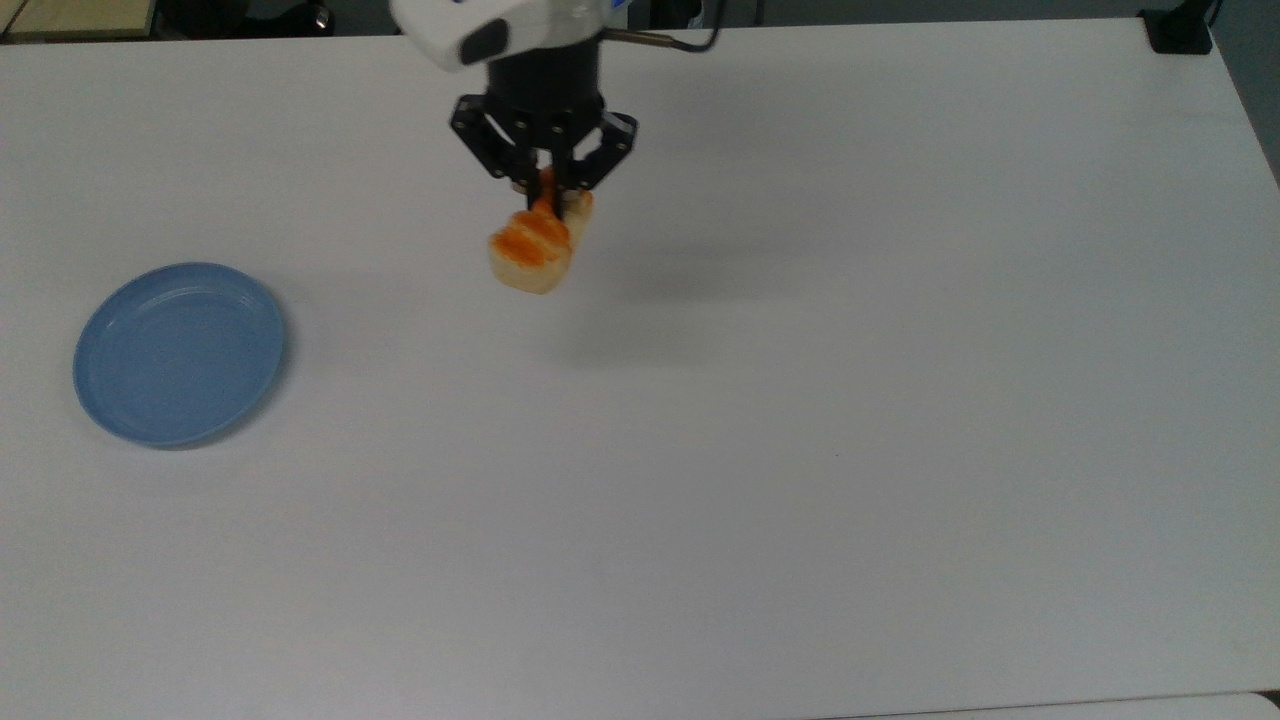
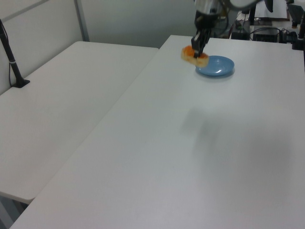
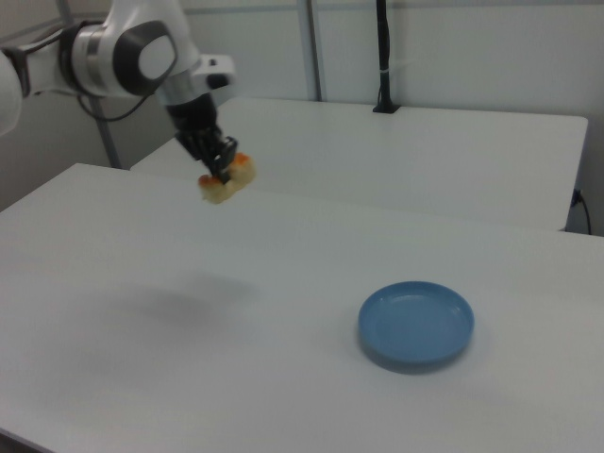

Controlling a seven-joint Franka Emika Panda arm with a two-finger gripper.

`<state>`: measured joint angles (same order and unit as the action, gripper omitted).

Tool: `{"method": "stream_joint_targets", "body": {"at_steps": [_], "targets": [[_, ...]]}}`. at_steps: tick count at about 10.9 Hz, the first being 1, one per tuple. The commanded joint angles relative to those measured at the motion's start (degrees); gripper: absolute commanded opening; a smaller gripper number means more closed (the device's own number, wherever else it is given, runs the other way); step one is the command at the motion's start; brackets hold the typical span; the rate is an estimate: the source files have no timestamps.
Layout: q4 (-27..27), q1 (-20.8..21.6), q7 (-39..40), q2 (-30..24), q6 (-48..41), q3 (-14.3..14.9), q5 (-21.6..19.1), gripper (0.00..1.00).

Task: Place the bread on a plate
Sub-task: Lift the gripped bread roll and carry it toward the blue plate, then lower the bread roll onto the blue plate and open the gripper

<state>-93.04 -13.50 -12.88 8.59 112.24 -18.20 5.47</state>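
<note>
Two claw (image 1: 545,190) fingers clamped on bread (image 1: 530,250), lifted above table (image 1: 800,450).

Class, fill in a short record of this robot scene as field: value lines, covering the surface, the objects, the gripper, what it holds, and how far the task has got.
surface: white table
bread: small loaf, orange-brown top, lifted clear of the table
plate: light-blue, round, lying on the table with nothing on it, toward the top view's left
gripper: shut on the bread, gripping it from above
bread relative to plate: apart, to the top view's right of the plate
task status: bread picked up, not yet on the plate
</note>
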Motion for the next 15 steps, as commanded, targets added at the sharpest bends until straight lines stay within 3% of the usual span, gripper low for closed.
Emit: {"method": "stream_joint_targets", "body": {"at_steps": [1, 3, 6, 9, 15], "targets": [[7.25, 0.67, 10.66, 1.43, -6.15, 10.0, -4.15, 0.07], [11.2, -1.43, 11.82, 4.31, -6.07, 13.1, -4.15, 0.07], [16.83, -7.58, 13.65, 11.17, -5.2, 13.72, -3.71, 0.07], [17.19, -12.07, 15.07, 16.18, 2.61, 13.81, -3.45, 0.07], [17.46, -16.91, 14.02, 21.81, -1.77, 14.87, -3.8, 0.07]]}}
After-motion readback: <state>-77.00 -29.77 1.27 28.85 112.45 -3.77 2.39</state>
